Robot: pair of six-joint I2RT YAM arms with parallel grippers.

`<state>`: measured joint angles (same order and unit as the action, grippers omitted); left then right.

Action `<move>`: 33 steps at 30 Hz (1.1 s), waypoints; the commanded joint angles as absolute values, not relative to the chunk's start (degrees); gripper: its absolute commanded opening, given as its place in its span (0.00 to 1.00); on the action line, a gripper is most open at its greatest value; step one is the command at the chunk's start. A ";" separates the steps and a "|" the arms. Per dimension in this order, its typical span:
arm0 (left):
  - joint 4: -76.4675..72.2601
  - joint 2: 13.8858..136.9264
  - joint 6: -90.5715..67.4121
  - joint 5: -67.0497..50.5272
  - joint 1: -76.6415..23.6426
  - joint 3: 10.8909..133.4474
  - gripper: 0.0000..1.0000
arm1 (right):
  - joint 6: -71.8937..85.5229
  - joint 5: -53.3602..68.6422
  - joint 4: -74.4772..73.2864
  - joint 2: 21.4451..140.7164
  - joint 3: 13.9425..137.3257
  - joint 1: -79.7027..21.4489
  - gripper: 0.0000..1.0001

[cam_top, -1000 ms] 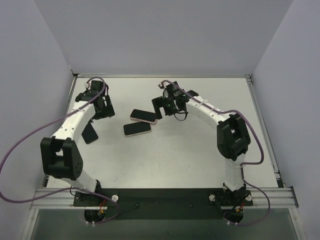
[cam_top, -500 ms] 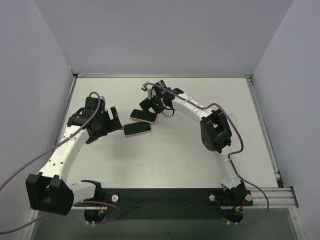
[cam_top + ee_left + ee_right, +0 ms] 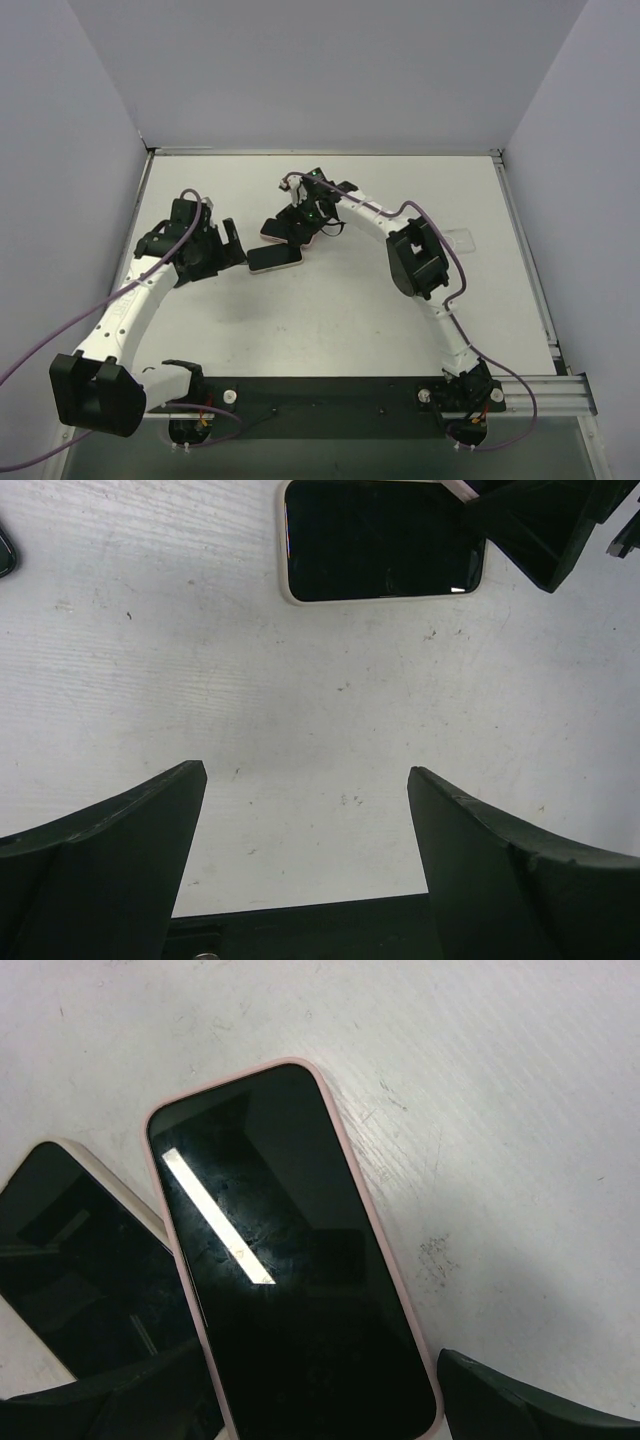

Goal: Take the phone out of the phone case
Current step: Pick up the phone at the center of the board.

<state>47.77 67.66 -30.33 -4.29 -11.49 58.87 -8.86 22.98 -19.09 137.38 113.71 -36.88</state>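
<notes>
A phone in a pink case (image 3: 284,231) lies screen up at mid-table, overlapping a second phone in a cream case (image 3: 275,257). In the right wrist view the pink-cased phone (image 3: 290,1260) fills the middle, with the cream-cased phone (image 3: 80,1270) to its left. My right gripper (image 3: 297,220) is open and hangs low over the pink phone, its fingers (image 3: 530,1405) standing either side of the phone's near end. My left gripper (image 3: 232,255) is open and empty just left of the cream-cased phone (image 3: 380,540), above bare table.
A dark flat object (image 3: 3,555) shows at the left edge of the left wrist view. The right gripper's black body (image 3: 545,525) sits close above the pink phone. Grey walls enclose the white table (image 3: 400,330) on three sides.
My left arm has swung in from the far left toward the cream-cased phone. My right gripper has moved left and now sits over the pink-cased phone. The phones have not moved.
</notes>
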 commanded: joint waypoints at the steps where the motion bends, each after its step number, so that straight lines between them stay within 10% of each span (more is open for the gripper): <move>1: 47.11 66.45 -31.99 -5.45 -11.78 58.62 0.94 | -8.79 20.74 -21.45 136.94 114.53 -37.97 0.86; 12: 41.32 68.46 -36.11 -10.98 -11.87 57.83 0.93 | -2.29 18.02 -17.85 128.86 106.36 -37.88 0.00; 33: -5.87 86.04 -70.39 -26.28 -20.65 44.66 0.91 | 31.90 18.46 -2.04 100.91 66.81 -36.38 0.00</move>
<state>5.78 83.64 -60.23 -24.71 -19.25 46.89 24.67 16.49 -6.33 106.59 72.16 -36.34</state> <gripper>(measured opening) 0.911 0.740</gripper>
